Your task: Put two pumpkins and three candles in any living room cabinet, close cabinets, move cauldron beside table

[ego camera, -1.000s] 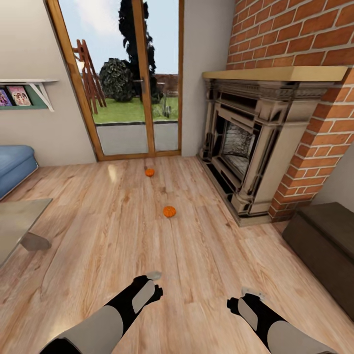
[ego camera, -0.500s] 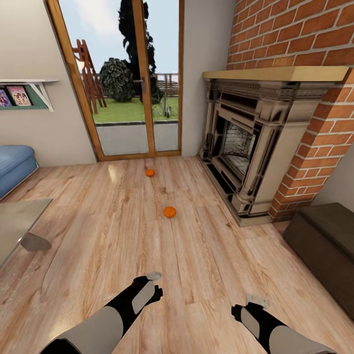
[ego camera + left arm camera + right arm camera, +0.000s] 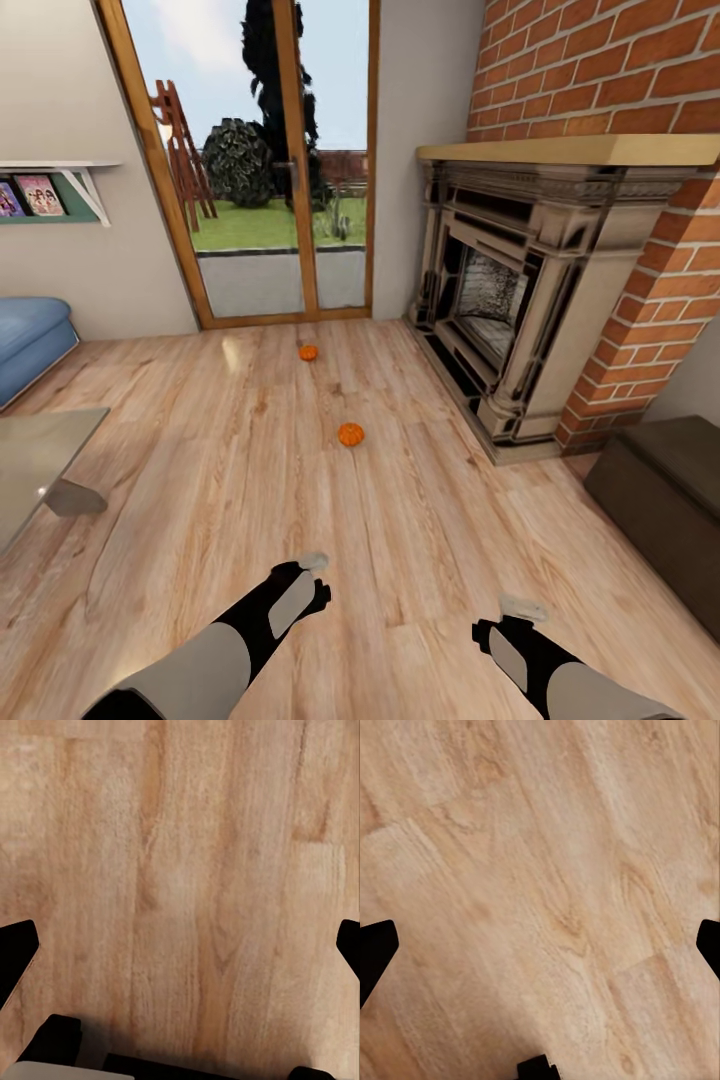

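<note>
Pumpkins are sitting on the wood floor (image 3: 200, 480) ahead of the robot: the nearer pumpkin (image 3: 350, 434) at about 12 o'clock, the farther pumpkin (image 3: 308, 352) beyond it near the glass door (image 3: 260, 160). Both arms are hanging low over bare planks. The left gripper (image 3: 180, 945) and right gripper (image 3: 540, 945) are each holding their fingers wide apart, gripping nothing. The cabinet (image 3: 670, 510) is standing at 2 o'clock, beside the fireplace (image 3: 520, 280).

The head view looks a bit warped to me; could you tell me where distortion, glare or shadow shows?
Head view: wide-angle, door frame leans; pale glare patch on the floor. Left wrist view: dark shadow beneath the left gripper. Right wrist view: even light, soft grain.
</note>
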Motion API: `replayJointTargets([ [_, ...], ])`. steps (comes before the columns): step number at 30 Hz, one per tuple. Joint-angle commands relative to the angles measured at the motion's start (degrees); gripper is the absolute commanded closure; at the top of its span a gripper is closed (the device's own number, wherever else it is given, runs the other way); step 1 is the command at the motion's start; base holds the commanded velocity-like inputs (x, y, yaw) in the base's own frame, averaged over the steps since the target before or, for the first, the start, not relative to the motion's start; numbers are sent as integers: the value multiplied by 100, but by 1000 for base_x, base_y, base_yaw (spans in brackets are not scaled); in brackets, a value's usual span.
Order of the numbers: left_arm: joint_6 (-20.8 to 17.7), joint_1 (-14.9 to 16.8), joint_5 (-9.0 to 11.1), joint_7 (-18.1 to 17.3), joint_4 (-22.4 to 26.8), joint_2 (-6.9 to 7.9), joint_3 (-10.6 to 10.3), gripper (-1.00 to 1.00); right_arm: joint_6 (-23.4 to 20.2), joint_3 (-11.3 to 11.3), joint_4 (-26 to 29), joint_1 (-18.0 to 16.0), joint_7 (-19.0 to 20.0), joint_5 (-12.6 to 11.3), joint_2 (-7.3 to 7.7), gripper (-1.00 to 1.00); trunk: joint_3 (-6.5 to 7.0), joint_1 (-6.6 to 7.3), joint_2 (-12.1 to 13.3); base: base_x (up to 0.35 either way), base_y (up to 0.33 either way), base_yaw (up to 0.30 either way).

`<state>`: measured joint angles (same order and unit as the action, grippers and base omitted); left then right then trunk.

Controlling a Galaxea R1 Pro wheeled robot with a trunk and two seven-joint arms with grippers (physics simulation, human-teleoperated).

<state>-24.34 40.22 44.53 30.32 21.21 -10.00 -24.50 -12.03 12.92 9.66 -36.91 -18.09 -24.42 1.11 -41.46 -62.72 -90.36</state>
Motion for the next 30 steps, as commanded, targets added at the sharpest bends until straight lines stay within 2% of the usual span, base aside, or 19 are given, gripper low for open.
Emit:
replayJointTargets([
  [1,-16,4,20,35,6,0,-20,-100,-49,47,17,0,-28,-37,4,-100,-5,-1,-2,161,185,0],
  [3,-12,4,20,35,6,0,-20,-100,-52,45,18,0,-22,-37,4,-100,-5,-1,-2,160,182,0],
  [5,-13,-62,24,37,71,0,-50,-100,13,26,-48,66,-44,-105,-62,-100,-5,-1,-2,0,0,0],
  [9,-104,-77,33,165,199,0,-38,-100,46,27,-70,197,-20,-60,-162,-100,-5,-1,-2,0,0,0],
  [22,-264,-74,55,255,575,0,-20,-100,466,-6,-26,618,-3,-45,-184,-100,228,284,519,0,0,0],
  [30,-265,-74,55,255,575,0,-20,-100,473,-1,-26,835,-1,-46,-196,-100,372,460,840,0,0,0],
])
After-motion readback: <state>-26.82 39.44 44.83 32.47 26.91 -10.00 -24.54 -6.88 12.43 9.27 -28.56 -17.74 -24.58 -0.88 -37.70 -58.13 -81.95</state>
